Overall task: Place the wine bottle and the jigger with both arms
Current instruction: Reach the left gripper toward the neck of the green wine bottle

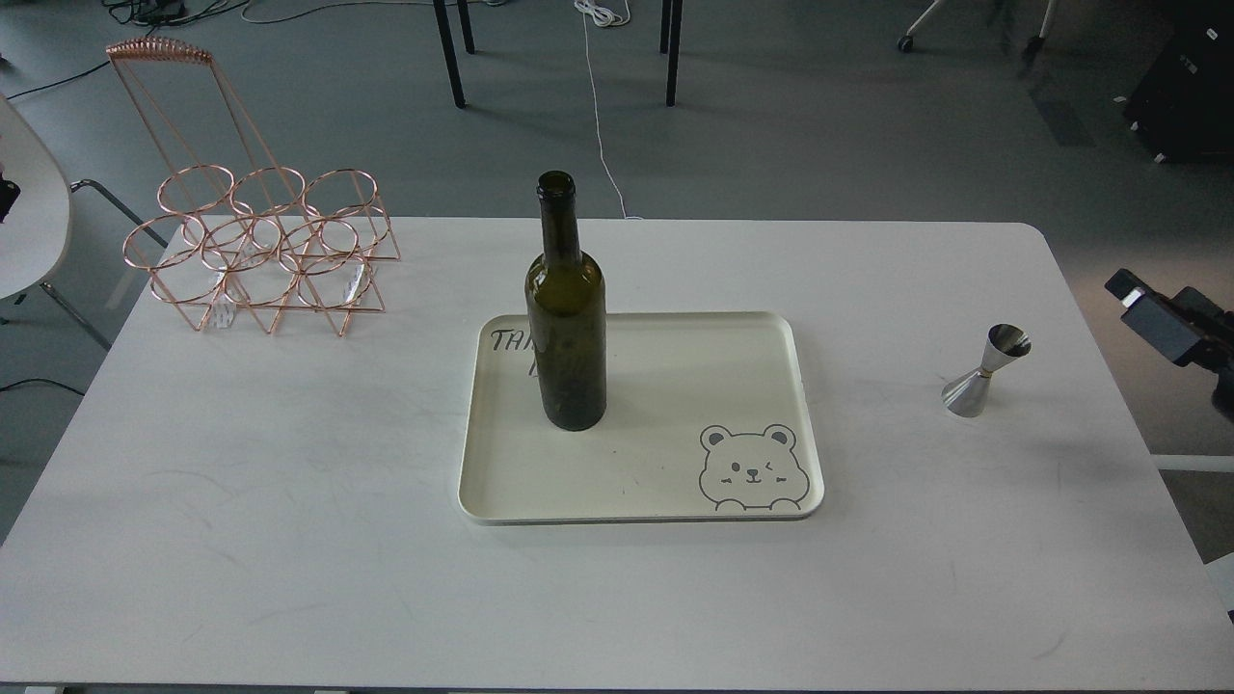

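Note:
The wine bottle [566, 318] is dark olive-green and stands upright on the left part of the cream tray [733, 337]. The jigger [985, 371] is a small shiny steel hourglass cup. It stands alone on the white table, to the right of the tray. Only a black and grey end part of my right arm [1162, 323] shows at the right edge, well right of the jigger and apart from it. Its fingers cannot be told apart. Of my left arm only a dark sliver [4, 196] shows at the left edge.
A copper wire bottle rack [255, 251] stands at the table's back left corner. The tray has a bear drawing [749, 467] at its front right. Chair legs and cables lie on the floor beyond the table.

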{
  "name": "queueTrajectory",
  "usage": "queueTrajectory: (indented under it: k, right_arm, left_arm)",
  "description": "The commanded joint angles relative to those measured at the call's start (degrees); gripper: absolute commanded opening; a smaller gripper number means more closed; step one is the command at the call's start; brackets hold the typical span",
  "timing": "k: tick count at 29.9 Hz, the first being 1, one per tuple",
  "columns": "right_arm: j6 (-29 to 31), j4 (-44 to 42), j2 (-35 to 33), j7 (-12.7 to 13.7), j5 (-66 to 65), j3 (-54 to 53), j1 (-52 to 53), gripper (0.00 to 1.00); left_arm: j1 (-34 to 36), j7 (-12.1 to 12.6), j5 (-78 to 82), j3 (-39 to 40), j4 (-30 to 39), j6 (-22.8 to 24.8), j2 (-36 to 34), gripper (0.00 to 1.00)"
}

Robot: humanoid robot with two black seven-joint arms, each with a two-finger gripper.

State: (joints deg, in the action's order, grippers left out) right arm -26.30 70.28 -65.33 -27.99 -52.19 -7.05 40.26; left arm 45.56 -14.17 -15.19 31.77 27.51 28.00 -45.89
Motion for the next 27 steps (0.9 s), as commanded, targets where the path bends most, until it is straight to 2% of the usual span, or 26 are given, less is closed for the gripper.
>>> queueTrajectory:
  k: [1,6,11,15,17,20,22,24,27]
  right_arm:
    - [7.65,-5.66,0.99,-0.01,5.68,-0.95,7.01,0.97]
    - [15.83,-19.01,11.17,-0.01,10.17,-2.96,12.29,0.97]
    - [26.1,-33.86,20.4,-0.01,15.09,-9.37,14.23,0.97]
    - [33.49,-40.82,24.71,-0.01,18.95,-14.65,14.41,0.97]
    - [36.75,-42.93,26.74,-0.01,21.59,-17.02,14.59,0.97]
    - [40.27,-45.13,28.67,-0.01,27.38,-19.31,14.59,0.97]
    - [42.64,-45.93,29.38,-0.01,32.56,-19.49,14.41,0.97]
    - [45.01,-46.28,29.56,-0.01,37.66,-18.97,14.06,0.97]
    - [47.48,-47.33,29.56,-0.01,41.98,-18.88,13.45,0.97]
  left_arm:
    - [0.93,-0.5,6.55,-1.01,5.87,0.0,-2.18,0.98]
    - [3.21,-0.33,15.26,-1.18,15.27,0.0,-7.45,0.98]
    - [3.3,-0.24,25.8,-1.1,30.55,0.0,-16.23,0.98]
    - [3.3,-0.41,38.27,-0.83,43.29,0.0,-22.65,0.98]
    - [3.22,-0.5,45.39,-0.75,50.93,-1.88,-25.29,0.98]
    - [3.22,-0.42,56.28,-0.83,60.87,-7.24,-26.01,0.98]
    - [3.13,-0.33,65.32,-1.01,65.19,-10.23,-25.05,0.98]
    - [3.13,-0.42,77.17,-1.1,67.92,-12.26,-22.77,0.98]
    - [3.04,-0.5,96.78,-1.45,68.29,-13.5,-18.46,0.98]
